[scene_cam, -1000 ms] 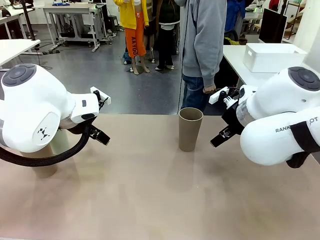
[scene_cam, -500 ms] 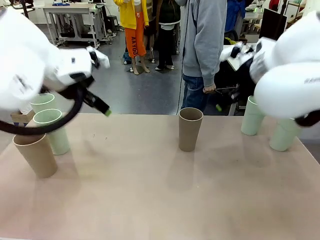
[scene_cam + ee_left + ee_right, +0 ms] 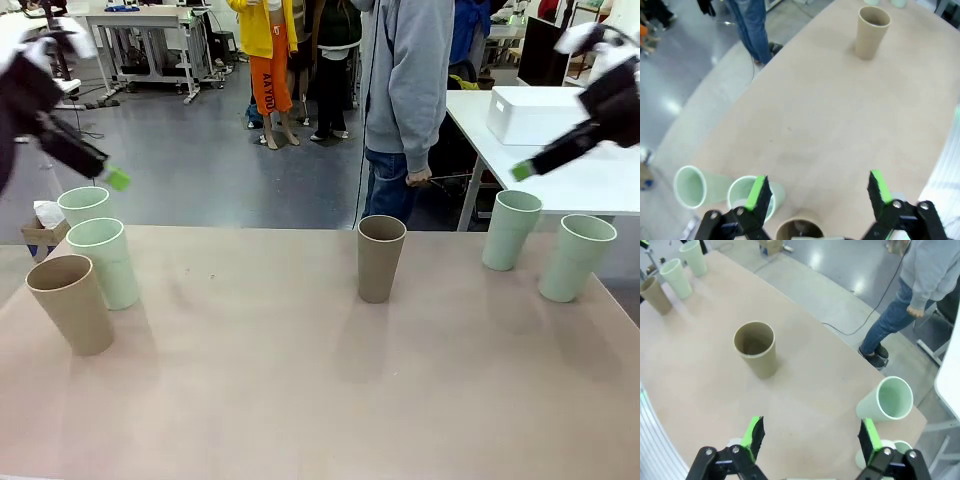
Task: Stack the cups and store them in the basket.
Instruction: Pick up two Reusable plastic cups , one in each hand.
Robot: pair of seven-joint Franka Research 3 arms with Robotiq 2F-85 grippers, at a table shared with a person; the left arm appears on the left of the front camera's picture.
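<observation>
- Left claw [image 3: 818,187] and right claw [image 3: 811,435] hang wide, empty, high over the tabletop [image 3: 300,400], apparently before choosing.
- Tan cup [image 3: 381,258] stands upright, unstacked.

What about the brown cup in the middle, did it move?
No. The middle tan cup stands in the same spot on the table, in front of the person's jeans.
</observation>
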